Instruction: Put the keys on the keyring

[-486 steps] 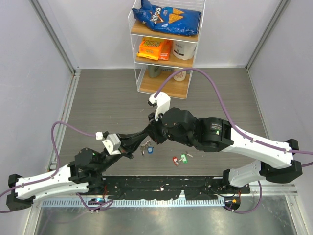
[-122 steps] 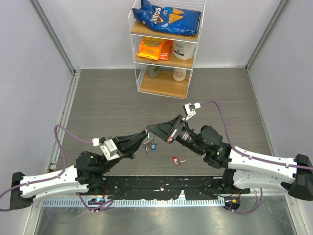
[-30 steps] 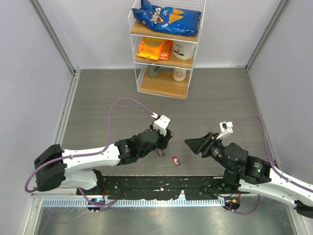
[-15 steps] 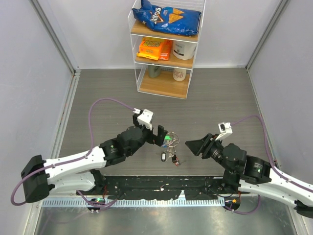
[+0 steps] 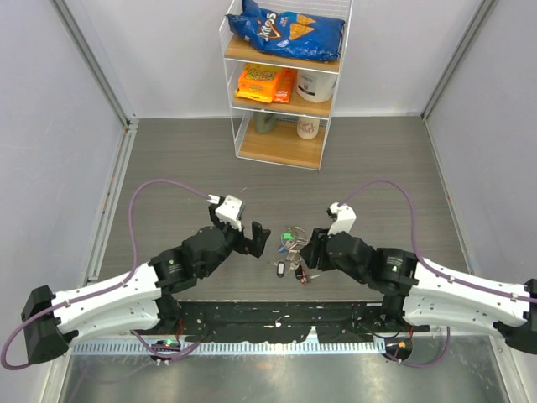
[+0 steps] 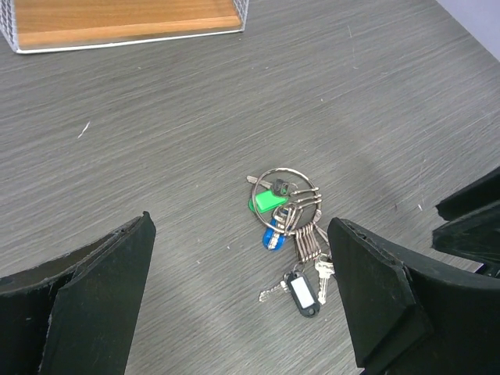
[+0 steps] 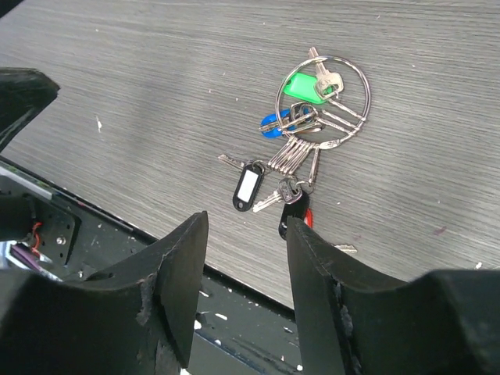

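Left pincer [image 5: 258, 238] spread wide, right pincer [image 7: 246, 223] partly open and empty, both angled down, flanking the keyring [image 6: 287, 190].

on the table [image 5: 185, 168], between left gripper [image 5: 256, 238] and right gripper [image 5: 312, 245]: keyring [image 5: 293, 237], keys [image 6: 306, 238] bunched at its near side; shelf rack [image 5: 281, 84] behind.

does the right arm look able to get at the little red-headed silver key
Probably yes: the right end effector hangs open right by the red-headed silver key, nothing between. The bunch on the thin round silver keyring lies against it, so a clean pick looks awkward.
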Available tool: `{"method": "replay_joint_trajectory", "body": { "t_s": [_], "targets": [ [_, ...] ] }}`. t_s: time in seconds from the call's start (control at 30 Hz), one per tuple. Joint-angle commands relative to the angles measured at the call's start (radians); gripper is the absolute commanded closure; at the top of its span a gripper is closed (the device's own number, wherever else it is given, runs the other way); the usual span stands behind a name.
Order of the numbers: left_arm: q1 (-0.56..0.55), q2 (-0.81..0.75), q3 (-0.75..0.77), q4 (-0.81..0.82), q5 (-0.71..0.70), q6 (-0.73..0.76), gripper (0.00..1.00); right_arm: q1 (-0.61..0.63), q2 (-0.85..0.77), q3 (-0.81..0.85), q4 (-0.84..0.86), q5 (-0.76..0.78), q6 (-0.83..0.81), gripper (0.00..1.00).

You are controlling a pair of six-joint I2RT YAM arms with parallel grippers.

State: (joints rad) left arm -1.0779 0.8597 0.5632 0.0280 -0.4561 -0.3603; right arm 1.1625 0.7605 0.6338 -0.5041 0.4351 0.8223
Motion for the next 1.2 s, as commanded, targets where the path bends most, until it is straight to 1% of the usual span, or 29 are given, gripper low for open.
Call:
{"method": "replay_joint_trajectory", "body": {
  "t_s": [0.0,0.23,0.33,0.57,0.87,1.17],
  "targets": [
    [0.001,-0.066,-0.026,-0.019,-0.013,-0.002,0.0,-0.009,0.11,0.089,0.047,-0.002,-0.051,0.5],
    [0.001,-0.166,-0.062,-0.066,-0.004,0.027,0.0,-0.058,0.264,0.138,0.098,-0.065,-0.089,0.51],
    [0.001,-0.201,-0.082,-0.074,-0.004,0.044,0.01,-0.067,0.322,0.139,0.117,-0.081,-0.066,0.55],
    [0.001,-0.252,-0.144,-0.051,-0.009,0.08,0.0,-0.086,0.46,0.133,0.168,-0.105,-0.002,0.58],
    [0.001,-0.289,-0.21,0.006,-0.016,0.123,0.0,-0.119,0.566,0.116,0.223,-0.147,0.067,0.65],
    [0.001,-0.318,-0.25,0.024,-0.021,0.124,0.0,-0.155,0.589,0.066,0.266,-0.157,0.129,0.73]
  ]
}}
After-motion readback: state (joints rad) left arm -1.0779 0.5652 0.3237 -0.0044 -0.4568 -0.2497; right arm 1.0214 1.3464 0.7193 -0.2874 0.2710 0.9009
